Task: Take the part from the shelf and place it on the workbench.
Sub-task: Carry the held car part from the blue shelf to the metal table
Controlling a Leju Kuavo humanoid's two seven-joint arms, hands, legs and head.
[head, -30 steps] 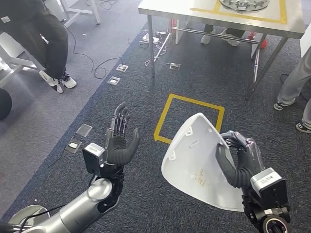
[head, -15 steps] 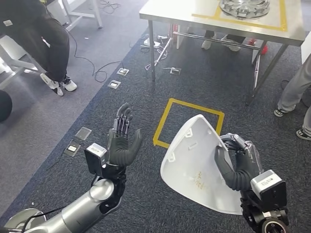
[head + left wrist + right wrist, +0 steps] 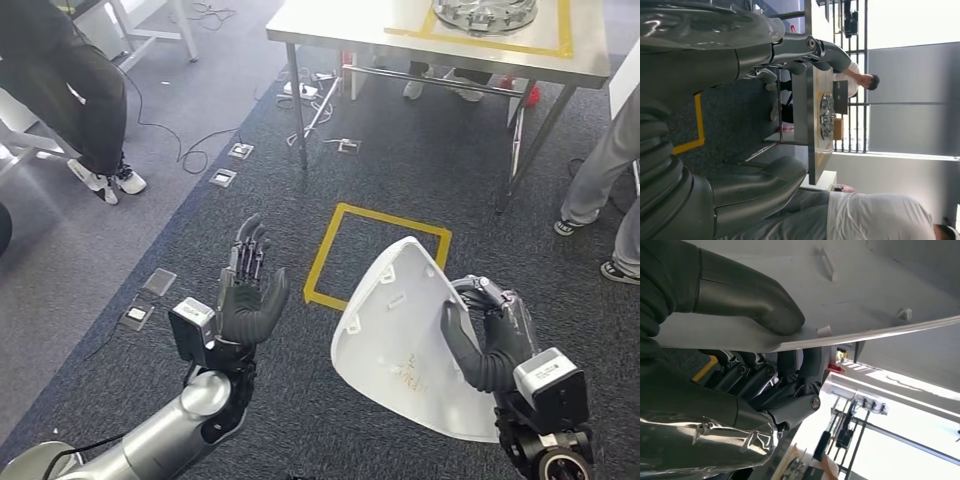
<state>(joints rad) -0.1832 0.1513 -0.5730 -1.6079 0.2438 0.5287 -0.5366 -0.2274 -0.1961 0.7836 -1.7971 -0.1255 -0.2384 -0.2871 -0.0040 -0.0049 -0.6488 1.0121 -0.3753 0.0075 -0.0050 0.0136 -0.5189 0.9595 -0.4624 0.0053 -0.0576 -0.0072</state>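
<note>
My right hand (image 3: 490,335) grips the edge of a large white curved plastic part (image 3: 396,335), thumb on its inner face and fingers behind it. In the right wrist view the thumb (image 3: 753,295) presses on the white part (image 3: 866,295). My left hand (image 3: 247,290) is held up, palm open, fingers apart and holding nothing; the left wrist view shows its fingers (image 3: 806,50) spread. The steel workbench (image 3: 355,25) stands ahead, with a round metal fixture (image 3: 483,12) inside a yellow tape outline.
A yellow tape square (image 3: 377,255) marks the dark carpet between me and the bench. A seated person's legs (image 3: 83,100) are at the far left, another person's legs (image 3: 604,170) at the right. Cables and floor sockets (image 3: 226,165) lie near the bench legs.
The whole view has shifted: the bench and the tape square sit further left and lower, so the camera has moved. Both hands keep their poses, the right still holding the part.
</note>
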